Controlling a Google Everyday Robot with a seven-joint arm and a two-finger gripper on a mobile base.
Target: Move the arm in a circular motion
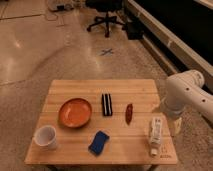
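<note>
The arm [186, 91] is large, glossy and white, with small dark dots along its links. It stands at the right of the camera view, beside the right edge of the wooden table [80, 86]. One thick link comes in from the right edge of the view, bends at a rounded joint [184, 82] and points down to a lower segment [172, 109] just past the table's right edge. The gripper is out of view; no fingers show at the arm's end.
On the table are an orange bowl [75, 112], a black-and-white striped block [106, 104], a small red chili-shaped item [129, 113], a white tube-shaped bottle [156, 134], a blue sponge [99, 142] and a white cup [45, 136]. An office chair [106, 17] stands far back; a dark wall [175, 25] runs along the right.
</note>
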